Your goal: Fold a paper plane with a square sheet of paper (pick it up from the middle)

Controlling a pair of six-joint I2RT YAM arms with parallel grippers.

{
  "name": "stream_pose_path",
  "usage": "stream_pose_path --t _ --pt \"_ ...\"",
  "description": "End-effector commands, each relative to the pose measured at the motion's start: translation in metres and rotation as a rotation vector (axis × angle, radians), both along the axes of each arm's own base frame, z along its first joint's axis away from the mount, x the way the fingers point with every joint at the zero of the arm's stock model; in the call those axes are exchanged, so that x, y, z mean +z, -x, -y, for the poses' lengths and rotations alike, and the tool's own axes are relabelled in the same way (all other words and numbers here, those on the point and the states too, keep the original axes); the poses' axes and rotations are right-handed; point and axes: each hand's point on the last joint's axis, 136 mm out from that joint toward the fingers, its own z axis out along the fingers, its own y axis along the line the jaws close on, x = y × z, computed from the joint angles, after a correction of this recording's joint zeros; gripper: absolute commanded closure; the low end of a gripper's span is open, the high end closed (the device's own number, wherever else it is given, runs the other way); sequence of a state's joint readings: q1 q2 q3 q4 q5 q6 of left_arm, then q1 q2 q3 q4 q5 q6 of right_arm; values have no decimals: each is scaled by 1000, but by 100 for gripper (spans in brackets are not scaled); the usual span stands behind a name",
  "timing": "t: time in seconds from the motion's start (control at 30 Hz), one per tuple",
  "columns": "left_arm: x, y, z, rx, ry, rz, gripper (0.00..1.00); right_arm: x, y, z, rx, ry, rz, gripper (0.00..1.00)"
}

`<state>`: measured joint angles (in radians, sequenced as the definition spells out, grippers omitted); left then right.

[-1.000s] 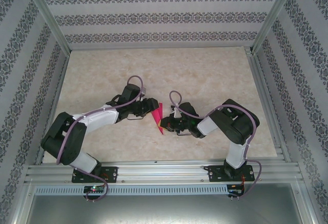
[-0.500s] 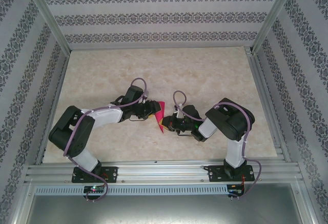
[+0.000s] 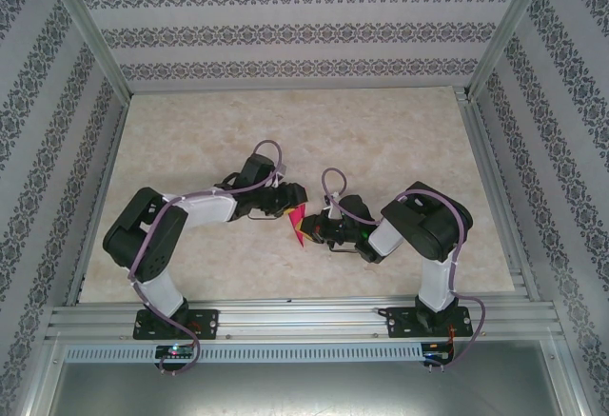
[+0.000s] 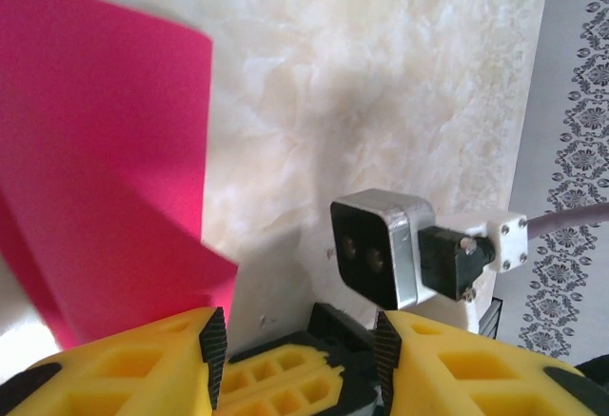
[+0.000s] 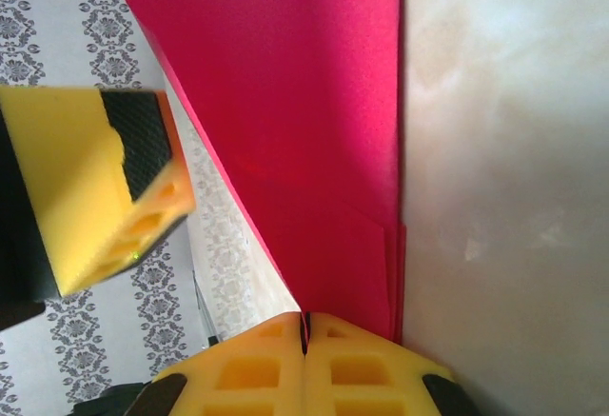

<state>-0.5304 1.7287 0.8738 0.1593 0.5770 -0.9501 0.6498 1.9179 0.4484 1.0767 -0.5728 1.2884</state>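
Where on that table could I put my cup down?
The far half of the beige marbled tabletop, up to the patterned back wall, is bare; so is a thin near strip along the aluminium rail. The middle is crowded: the left hand and the right hand meet there at the folded magenta-pink paper.

Lab test booth (aluminium frame [image 3: 304, 313], wallpapered panels [image 3: 285, 26], marbled tabletop [image 3: 381, 130]).

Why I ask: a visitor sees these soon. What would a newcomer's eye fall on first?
The folded magenta-pink paper, held on edge over the middle of the marbled table, is the one vivid thing. The right pincer is shut on one end of it, while the left pincer, yellow fingers apart, hangs just beside it.
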Motion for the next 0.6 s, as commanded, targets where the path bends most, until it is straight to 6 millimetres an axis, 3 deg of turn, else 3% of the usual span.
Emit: stream_pose_path --t 0.0,0.3,0.57 --pt "-10 -2 10 -49 -5 8 52 -45 12 23 -55 122 -132 98" --pt "-48 4 2 -38 -96 -96 54 -44 15 25 -41 145 -123 90" --pt "-58 10 -1 -47 -111 -125 55 -25 16 27 -16 176 -82 81"
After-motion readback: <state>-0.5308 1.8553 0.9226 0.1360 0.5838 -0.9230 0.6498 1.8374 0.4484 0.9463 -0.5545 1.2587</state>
